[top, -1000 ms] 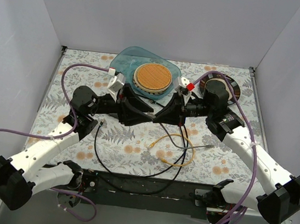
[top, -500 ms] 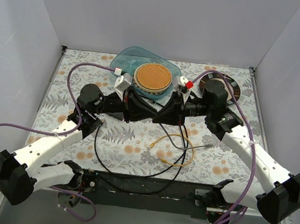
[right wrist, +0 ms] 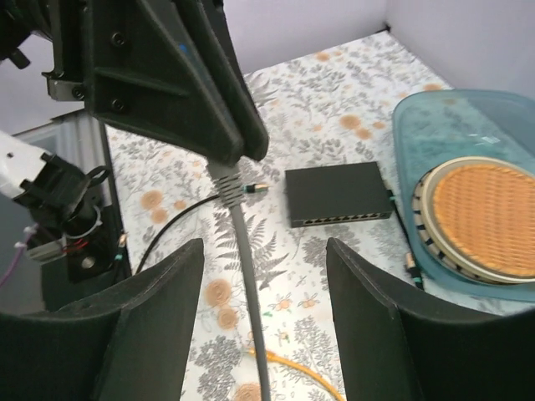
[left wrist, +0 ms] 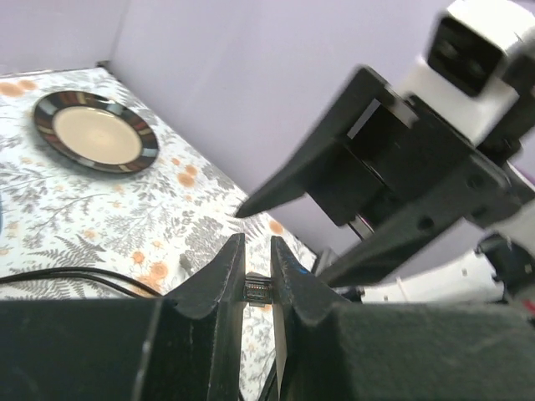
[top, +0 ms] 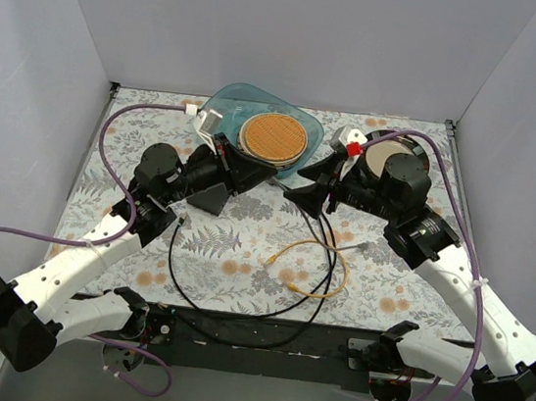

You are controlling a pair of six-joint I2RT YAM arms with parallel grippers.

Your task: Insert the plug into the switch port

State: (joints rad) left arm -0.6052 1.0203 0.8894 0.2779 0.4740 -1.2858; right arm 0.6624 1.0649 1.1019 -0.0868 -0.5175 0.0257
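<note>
In the left wrist view my left gripper (left wrist: 257,251) is shut on the small black plug (left wrist: 257,291), whose contacts show between the fingers. Its grey cable (right wrist: 247,284) hangs down from the left gripper (right wrist: 238,146) and passes untouched between the wide-apart fingers of my open right gripper (right wrist: 263,251). The flat black switch (right wrist: 338,194) lies on the floral cloth beside the blue tray, its row of ports facing the right wrist camera, a short way beyond the plug. From above, the left gripper (top: 225,190) and right gripper (top: 299,187) stand apart at mid-table.
A blue tray (top: 224,98) holding a round wicker mat (top: 272,137) sits at the back. A dark-rimmed plate (left wrist: 94,131) lies at the back right under the right arm. A yellow cable (top: 308,270) and a black cable (top: 180,268) loop across the front.
The left gripper closed on the plug and moved toward the back of the table with it. The right gripper opened, let the plug go and pulled away to the right.
</note>
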